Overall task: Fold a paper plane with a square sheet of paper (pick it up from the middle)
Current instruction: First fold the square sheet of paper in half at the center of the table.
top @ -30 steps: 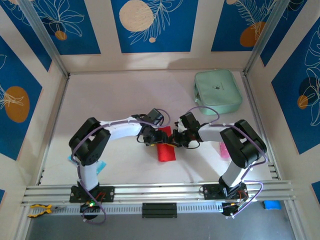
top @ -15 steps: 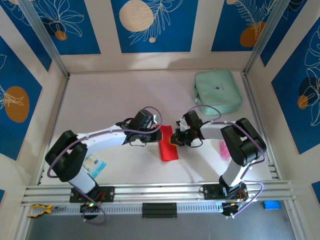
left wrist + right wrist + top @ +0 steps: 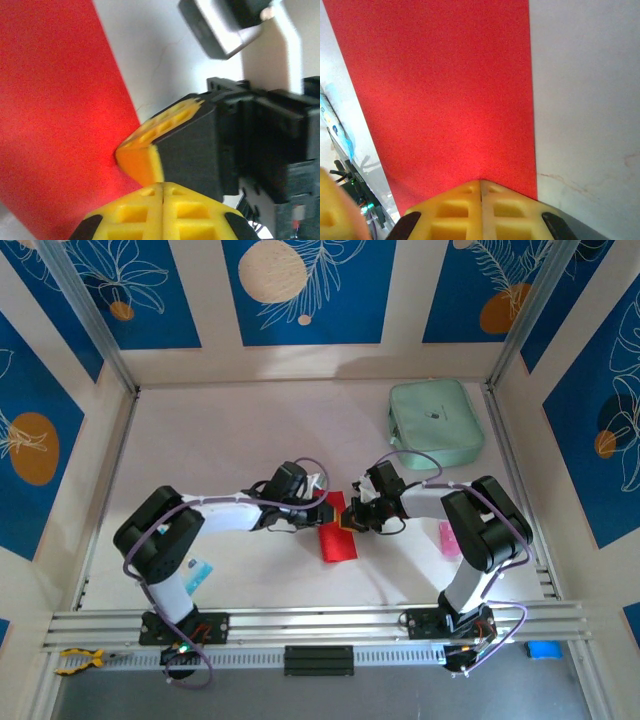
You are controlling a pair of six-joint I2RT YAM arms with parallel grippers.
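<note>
Thin red square sheet of paper [image 3: 340,543], folded narrow, lies flat at the overhead frame's centre; left gripper [image 3: 323,507] and right gripper [image 3: 347,522], both clenched, meet over its middle; probably light, floppy, easily creased; best pinched at a raised middle edge.

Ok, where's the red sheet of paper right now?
In the top view the red sheet of paper lies mid-table, its middle where the left gripper and right gripper meet, nearer the bases than the mint-green pouch.
</note>
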